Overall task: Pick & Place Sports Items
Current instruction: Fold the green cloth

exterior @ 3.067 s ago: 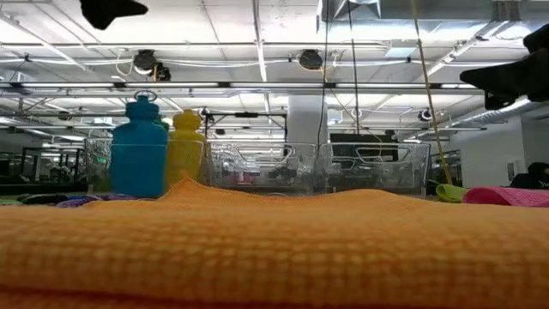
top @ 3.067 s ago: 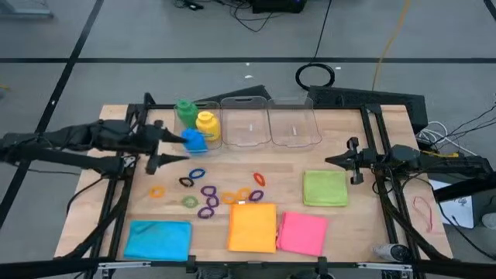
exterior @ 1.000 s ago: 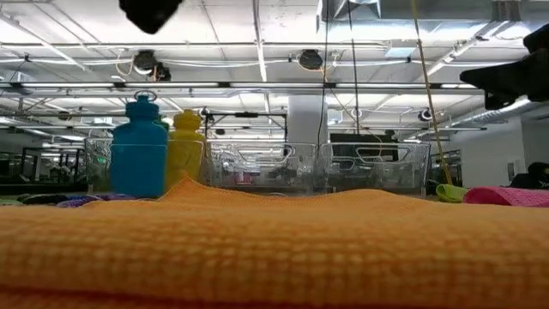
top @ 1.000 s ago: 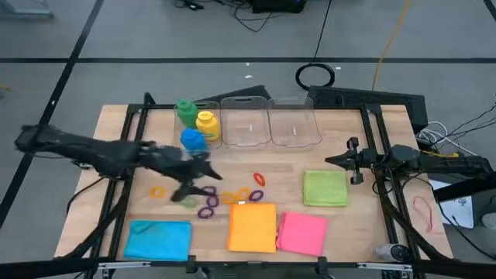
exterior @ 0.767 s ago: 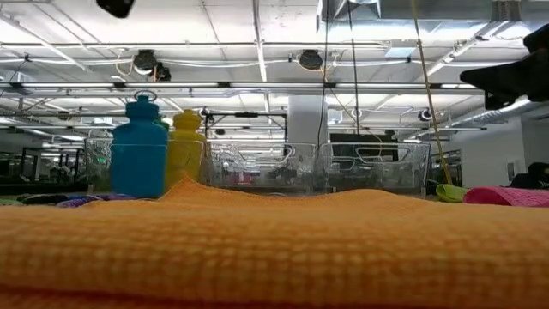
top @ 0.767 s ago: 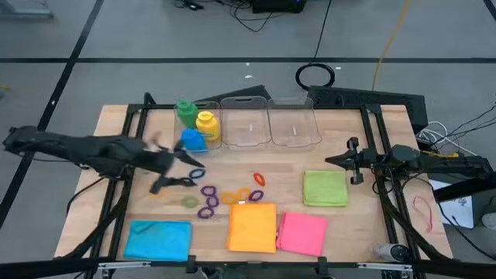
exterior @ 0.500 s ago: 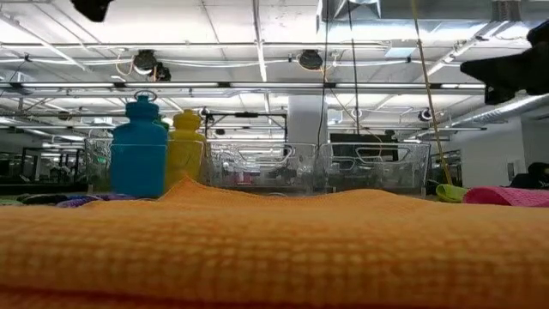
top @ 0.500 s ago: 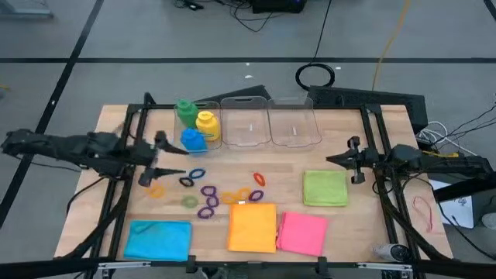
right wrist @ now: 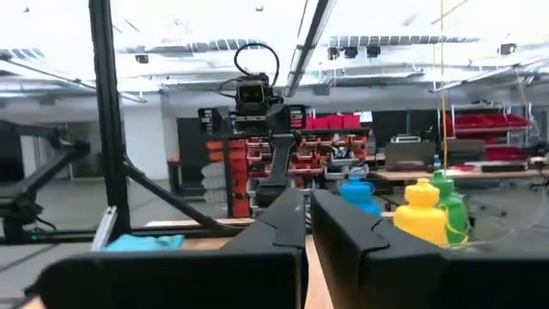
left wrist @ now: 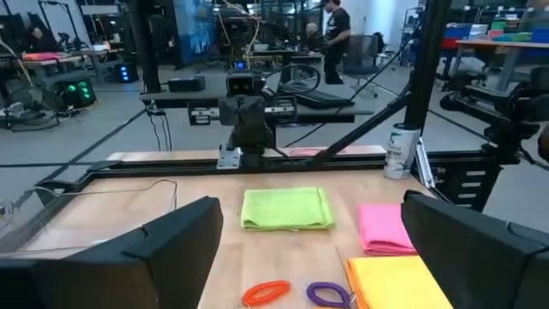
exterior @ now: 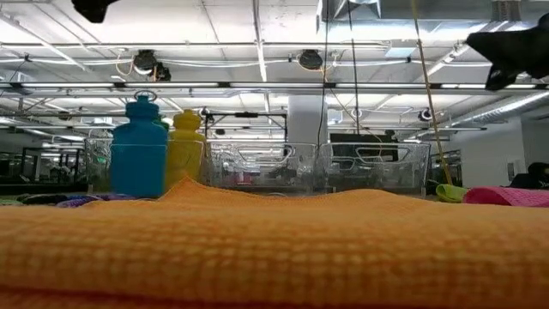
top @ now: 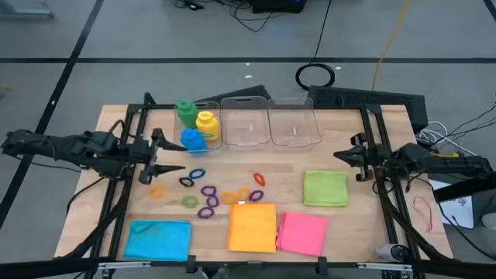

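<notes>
High view gives me the whole table (top: 341, 132); I read no labels or writing anywhere. My left tool (top: 163, 155) hovers with fingers apart, empty, beside the blue bottle (top: 193, 140), which stands by the yellow bottle (top: 206, 124) and green bottle (top: 185, 111) near the bins (top: 271, 124). Rings (top: 209, 194) lie mid-table. Low view shows mostly the orange cloth (exterior: 274, 249). My right tool (top: 353, 163) waits pinched together near the green cloth (top: 325, 188).

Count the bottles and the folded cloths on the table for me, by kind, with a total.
Bottles: 3 (green bottle, yellow bottle, blue bottle)
Cloths: 4 (blue cloth, orange cloth, pink cloth, green cloth)
Total: 7
</notes>
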Robot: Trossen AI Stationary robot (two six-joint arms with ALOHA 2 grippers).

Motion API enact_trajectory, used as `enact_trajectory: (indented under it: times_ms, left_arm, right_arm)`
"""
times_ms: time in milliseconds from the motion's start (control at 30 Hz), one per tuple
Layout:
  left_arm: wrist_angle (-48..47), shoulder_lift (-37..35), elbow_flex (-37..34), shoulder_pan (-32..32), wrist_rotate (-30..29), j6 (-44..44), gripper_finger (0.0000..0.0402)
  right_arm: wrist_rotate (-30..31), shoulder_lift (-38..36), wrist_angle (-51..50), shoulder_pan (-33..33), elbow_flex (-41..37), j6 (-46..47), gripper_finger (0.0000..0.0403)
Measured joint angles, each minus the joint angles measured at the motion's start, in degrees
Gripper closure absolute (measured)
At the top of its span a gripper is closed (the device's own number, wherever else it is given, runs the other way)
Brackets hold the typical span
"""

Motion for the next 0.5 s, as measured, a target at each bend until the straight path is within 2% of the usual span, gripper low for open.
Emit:
enact_trajectory:
  times_ms: [133, 267, 333, 400, 500]
  left_arm:
    - [0.0, 0.0, 0.0, 0.0, 0.0, 0.0, 0.0105]
    - [0.0, 0.0, 0.0, 0.0, 0.0, 0.0, 0.0105]
    - [0.0, 0.0, 0.0, 0.0, 0.0, 0.0, 0.0105]
    - [0.0, 0.0, 0.0, 0.0, 0.0, 0.0, 0.0105]
    - [0.0, 0.0, 0.0, 0.0, 0.0, 0.0, 0.0105]
  right_arm:
    - [0.5, 0.0, 0.4, 0.0, 0.0, 1.8, 0.0403]
    - [4.9, 0.9, 1.7, 0.0, 0.8, 4.9, 0.0383]
    - [3.9, 2.7, -2.6, 0.0, 3.3, 6.8, 0.0345]
    - [2.5, 6.0, -12.4, 0.1, 6.5, 9.7, 0.0294]
    - [2.5, 13.0, -25.5, 0.0, 16.1, 12.5, 0.0212]
